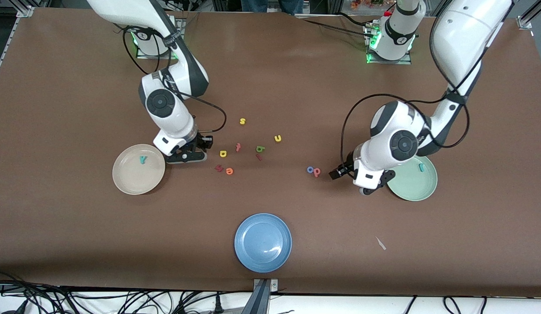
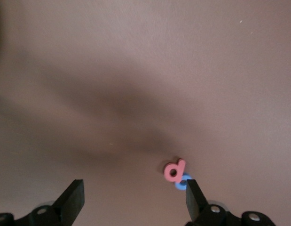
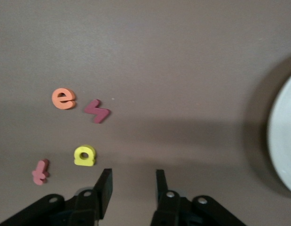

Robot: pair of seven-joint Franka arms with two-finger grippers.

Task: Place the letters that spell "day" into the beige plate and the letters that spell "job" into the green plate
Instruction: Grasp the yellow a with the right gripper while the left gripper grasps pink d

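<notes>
In the beige plate (image 1: 126, 183) lies a teal "y" (image 1: 142, 159). My right gripper (image 1: 205, 148) (image 3: 132, 188) hangs low beside that plate, open and empty, with the yellow rounded letter (image 1: 223, 153) (image 3: 84, 156) just ahead of it. The green rounded letter (image 1: 260, 149) lies mid-table. A teal "j" (image 1: 421, 167) rests in the green plate (image 1: 412, 189). My left gripper (image 1: 336, 173) (image 2: 134, 200) is wide open and empty next to that plate. The pink letter (image 1: 316, 172) (image 2: 175, 170) and blue "o" (image 1: 310, 169) (image 2: 181, 183) touch each other by one of its fingertips (image 2: 194, 197).
An orange "e" (image 1: 229, 171) (image 3: 64, 98), a red "t" (image 1: 238, 147) (image 3: 40, 172) and two dark red letters (image 1: 219, 168) (image 1: 259, 157) lie mid-table. A yellow "s" (image 1: 242, 121) and "u" (image 1: 277, 138) are nearer the bases. A blue plate (image 1: 263, 242) sits near the front edge.
</notes>
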